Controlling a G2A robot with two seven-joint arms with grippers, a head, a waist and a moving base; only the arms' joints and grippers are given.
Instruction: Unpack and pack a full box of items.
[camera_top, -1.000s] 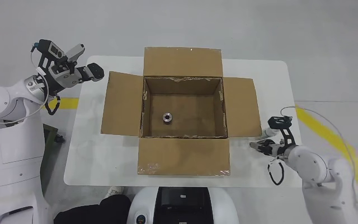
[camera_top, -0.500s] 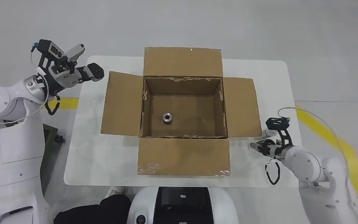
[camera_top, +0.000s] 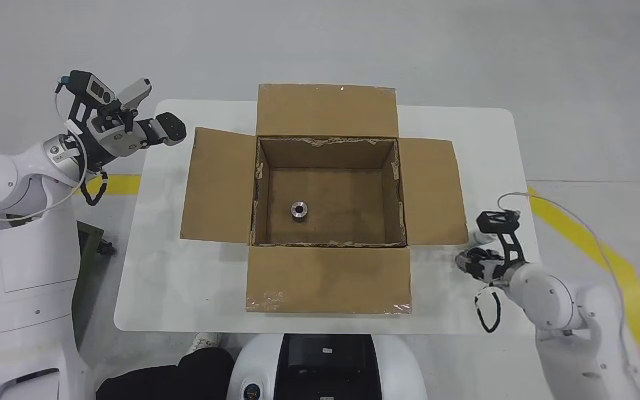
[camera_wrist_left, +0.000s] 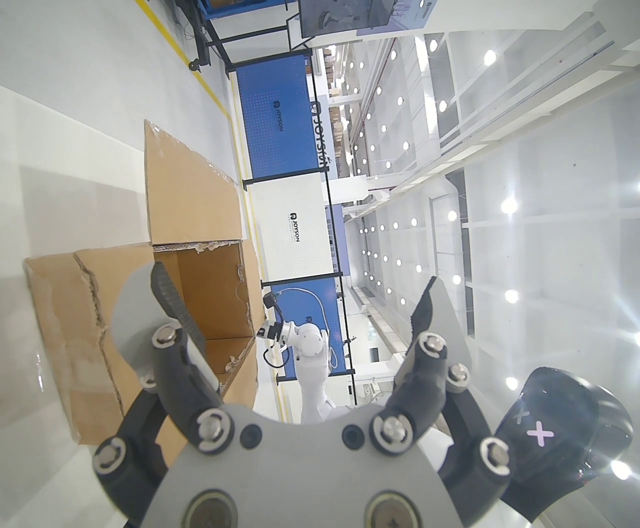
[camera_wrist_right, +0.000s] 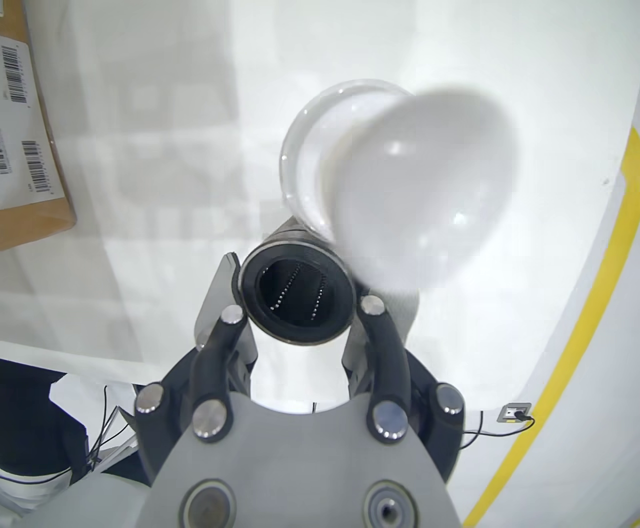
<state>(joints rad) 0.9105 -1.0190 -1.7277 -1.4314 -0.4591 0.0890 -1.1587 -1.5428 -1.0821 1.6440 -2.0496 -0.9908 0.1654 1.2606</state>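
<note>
White labels (camera_wrist_right: 20, 125) with barcodes sit on a flap of the cardboard box (camera_top: 328, 278); the print is too small to read. The box stands open in the middle of the table (camera_top: 160, 270), all four flaps spread out. Inside, one small metal ring (camera_top: 299, 209) lies on the floor, toward 9 o'clock from the centre. At 4 o'clock of the box, the right gripper (camera_wrist_right: 296, 287) grasps a black cylinder (camera_wrist_right: 280, 320), just beside a white rounded thing (camera_wrist_right: 420, 190). At 10 o'clock, the left gripper (camera_wrist_left: 295, 285) hangs with fingers spread, holding nothing.

Barcode labels (camera_wrist_right: 20, 120) on box flap (camera_wrist_right: 35, 225)
</note>
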